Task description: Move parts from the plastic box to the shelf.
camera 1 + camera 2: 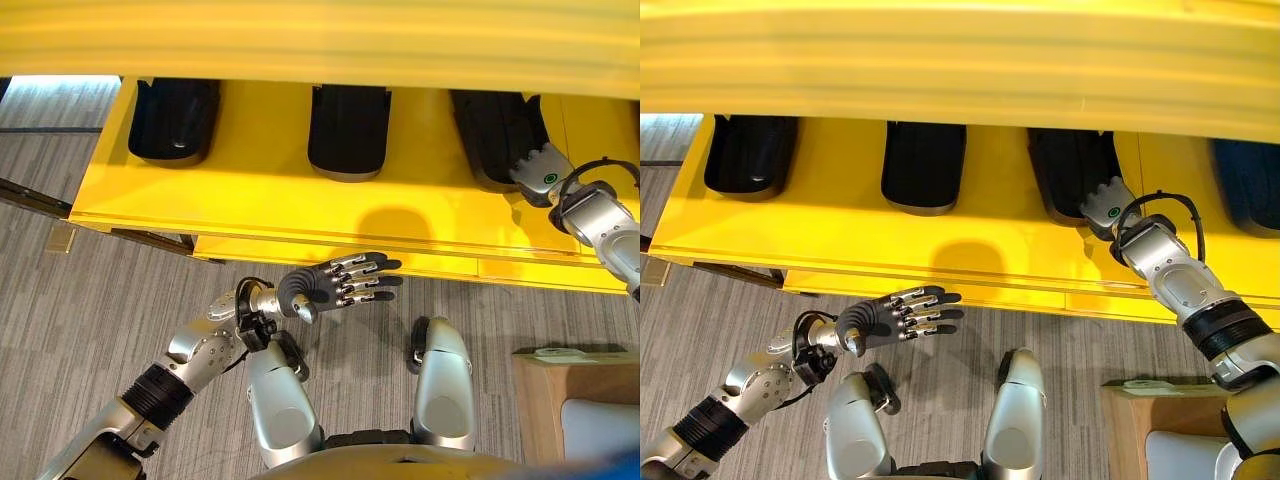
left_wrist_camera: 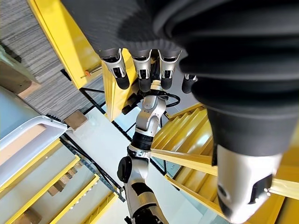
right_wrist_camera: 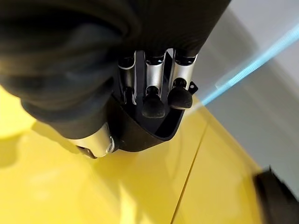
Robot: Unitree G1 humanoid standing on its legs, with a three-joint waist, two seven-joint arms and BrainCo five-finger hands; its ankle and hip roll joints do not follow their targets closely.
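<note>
Black, stiff and seemingly light, the third part (image 1: 1072,175) was held on the yellow shelf (image 1: 840,235) by the right hand (image 3: 156,93), fingers curled over its near rim; the left hand (image 1: 340,280) was kept open, empty.

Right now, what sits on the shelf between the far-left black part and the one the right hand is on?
One more black part lies between the far-left part and the part under the right hand, with bare yellow shelf on either side, seen in both eye views.
</note>
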